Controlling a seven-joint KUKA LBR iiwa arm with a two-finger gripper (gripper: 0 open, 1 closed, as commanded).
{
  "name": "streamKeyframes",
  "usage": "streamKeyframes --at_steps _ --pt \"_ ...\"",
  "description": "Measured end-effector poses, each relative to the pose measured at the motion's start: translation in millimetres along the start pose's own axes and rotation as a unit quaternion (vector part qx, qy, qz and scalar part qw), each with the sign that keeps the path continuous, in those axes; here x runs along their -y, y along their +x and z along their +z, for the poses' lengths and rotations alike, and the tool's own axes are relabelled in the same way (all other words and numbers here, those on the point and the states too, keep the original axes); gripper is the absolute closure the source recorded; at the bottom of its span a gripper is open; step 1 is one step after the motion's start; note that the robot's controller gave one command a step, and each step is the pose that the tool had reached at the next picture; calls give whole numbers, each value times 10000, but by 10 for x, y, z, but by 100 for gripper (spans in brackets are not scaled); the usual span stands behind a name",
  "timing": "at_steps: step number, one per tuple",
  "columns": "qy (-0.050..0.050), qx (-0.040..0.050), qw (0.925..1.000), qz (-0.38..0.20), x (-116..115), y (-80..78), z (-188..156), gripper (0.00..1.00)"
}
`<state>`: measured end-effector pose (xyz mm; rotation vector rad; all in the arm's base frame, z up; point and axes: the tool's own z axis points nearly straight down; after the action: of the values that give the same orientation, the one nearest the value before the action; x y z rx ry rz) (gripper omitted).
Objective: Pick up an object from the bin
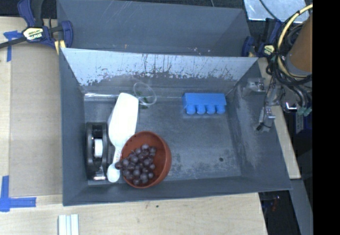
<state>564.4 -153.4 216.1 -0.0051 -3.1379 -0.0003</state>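
My gripper (265,117) hangs over the bin's right sloping wall, clear of every loose thing. Nearest to it is a blue block (204,103) with a row of rounded bumps, lying at the back of the floor, a good way to the gripper's left. A brown bowl (162,160) holding a bunch of dark grapes (138,162) sits at the front left of the floor.
A white scoop-like thing (123,121) leans across the left side, touching the bowl. A black tape dispenser (95,152) lies along the left wall. A clear plastic ring (144,93) rests at the back left.
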Motion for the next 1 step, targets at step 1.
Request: streamKeyframes --at_steps 1 --pt "7 38 10000 -17 -8 -20 -39 0"
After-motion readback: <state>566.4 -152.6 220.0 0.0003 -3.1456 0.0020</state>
